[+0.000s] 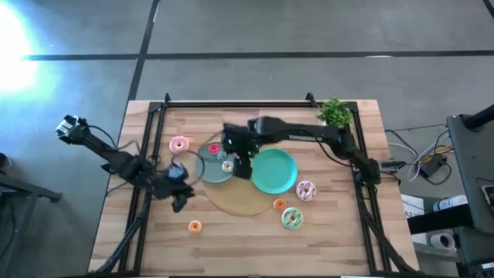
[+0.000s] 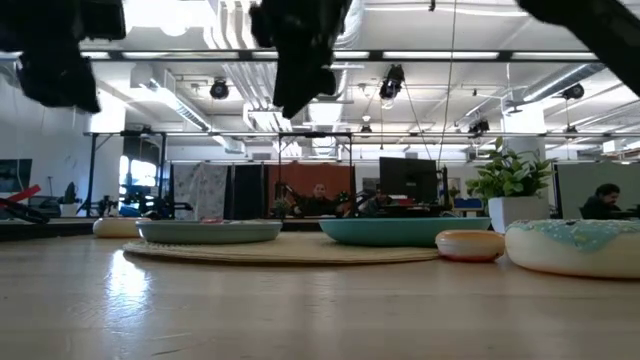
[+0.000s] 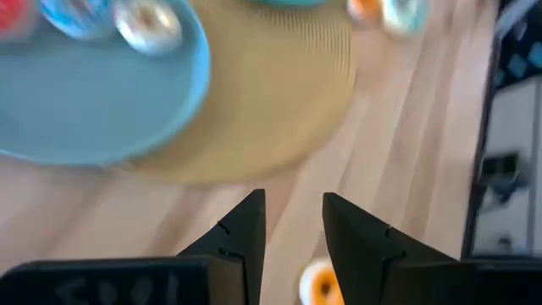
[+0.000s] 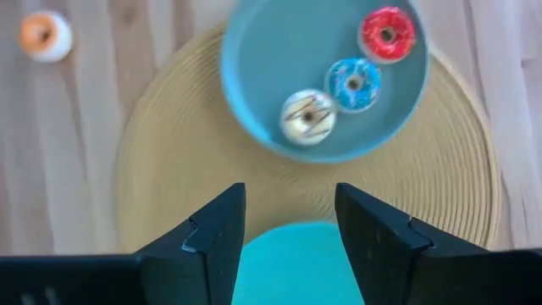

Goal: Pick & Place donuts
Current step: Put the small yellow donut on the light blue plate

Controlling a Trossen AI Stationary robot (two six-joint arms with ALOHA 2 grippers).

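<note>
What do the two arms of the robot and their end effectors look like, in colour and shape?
Both arms are dark, nearly black, built of slim jointed segments. The left arm has a pale grey part at its outer end. The right arm is a long dark bar. The left end effector and the right end effector each carry two flat, black, wedge-shaped fingers with angular tips. No markings can be read.

We look straight down on the whole bench (image 1: 255, 232), level across it from its surface, and closely from each wrist onto the straw mat (image 4: 169, 169), which all four of our views share.
</note>
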